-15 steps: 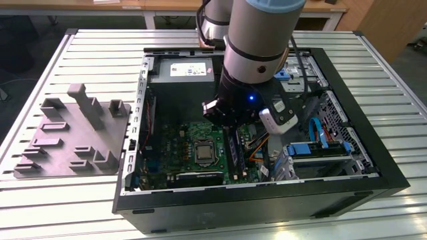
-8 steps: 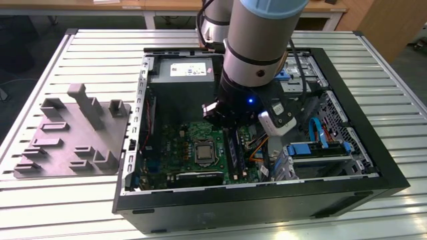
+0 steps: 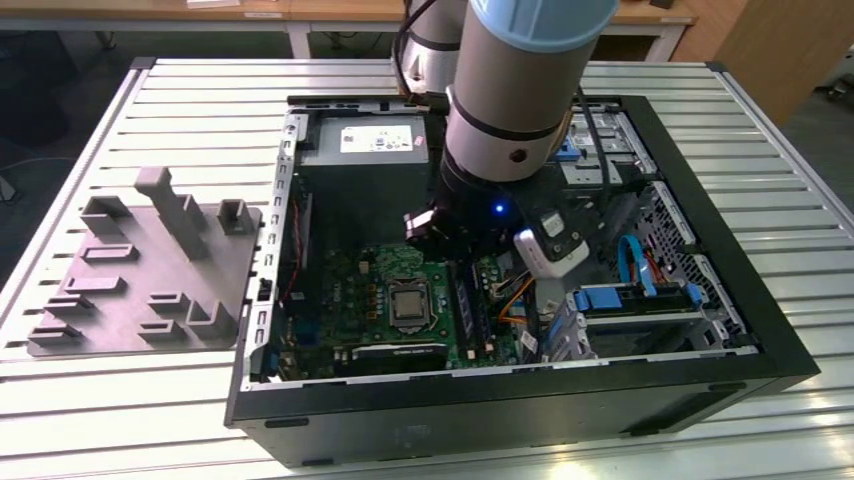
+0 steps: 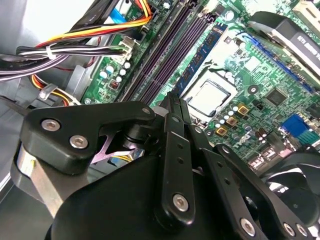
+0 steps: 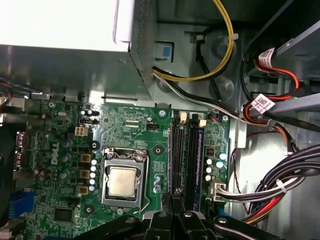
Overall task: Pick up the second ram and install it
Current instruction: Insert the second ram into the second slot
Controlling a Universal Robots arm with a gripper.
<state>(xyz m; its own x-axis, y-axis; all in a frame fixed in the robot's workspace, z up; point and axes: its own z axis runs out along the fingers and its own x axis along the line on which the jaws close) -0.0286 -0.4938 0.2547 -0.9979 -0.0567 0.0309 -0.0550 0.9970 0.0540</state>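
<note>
Closest, in both wrist views, black metal claw [image 4: 176, 104] [image 5: 172, 201] with tips squeezed nearly together; cannot tell about any thin flat ram stick pinched between them. Just past the tips, hanging low over the long black ram slots [image 5: 182, 155] on the green computer board [image 5: 130, 125], near the shiny square silver chip [image 5: 122, 181]. Farther off in the exterior view, big round grey robot arm [image 3: 514, 110] reaching down into the open black metal computer box [image 3: 534, 410] on the white ribbed table [image 3: 187, 100], with a grey plastic holder tray [image 3: 147, 280] just beside the box on the exterior view's left.
</note>
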